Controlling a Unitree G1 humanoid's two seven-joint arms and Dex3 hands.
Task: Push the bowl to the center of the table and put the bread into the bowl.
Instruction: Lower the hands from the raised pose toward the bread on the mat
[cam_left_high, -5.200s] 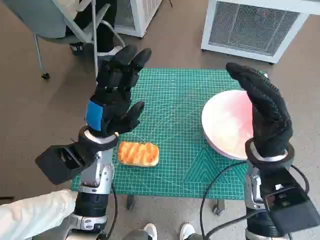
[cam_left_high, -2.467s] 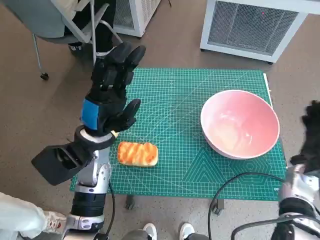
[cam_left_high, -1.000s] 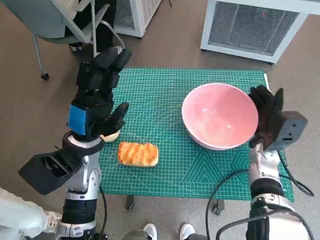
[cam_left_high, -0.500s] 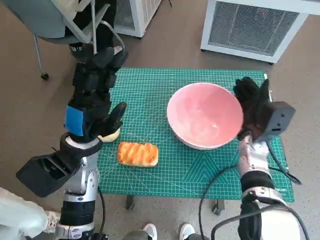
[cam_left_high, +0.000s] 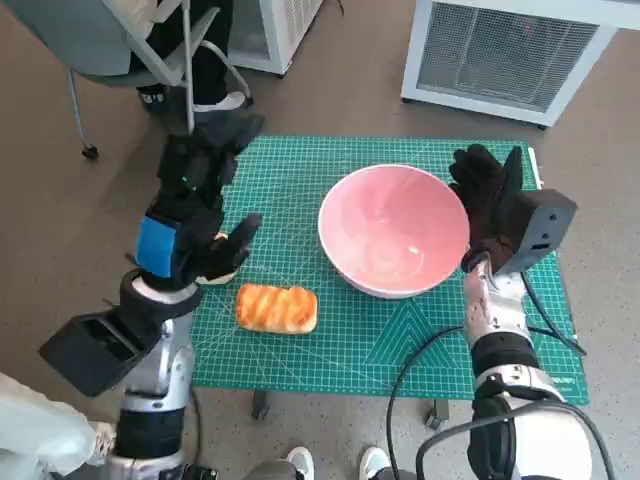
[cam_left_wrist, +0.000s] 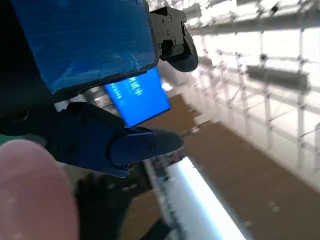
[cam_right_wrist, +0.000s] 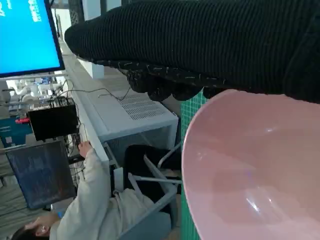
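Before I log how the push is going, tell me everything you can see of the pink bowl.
The pink bowl is round, deep and glossy, plastic or glazed by its look, with a paler rim and highlights inside. It stands upright and empty on the green cutting mat, near the middle. The gloved right hand lies against its outer right wall. The bread lies apart, to its left.

Head camera: looked steeply down from above on the green gridded cutting mat (cam_left_high: 330, 330), with the round pink bowl (cam_left_high: 393, 232) near mid-frame.

Left wrist camera: sat close behind the blue-taped black left hand (cam_left_wrist: 75, 45), facing out into the room.

Right wrist camera: sat close behind the black knitted right hand (cam_right_wrist: 200, 45), against the bowl's (cam_right_wrist: 250, 170) rim.

Shared between head and right wrist views: bowl, mat edge.
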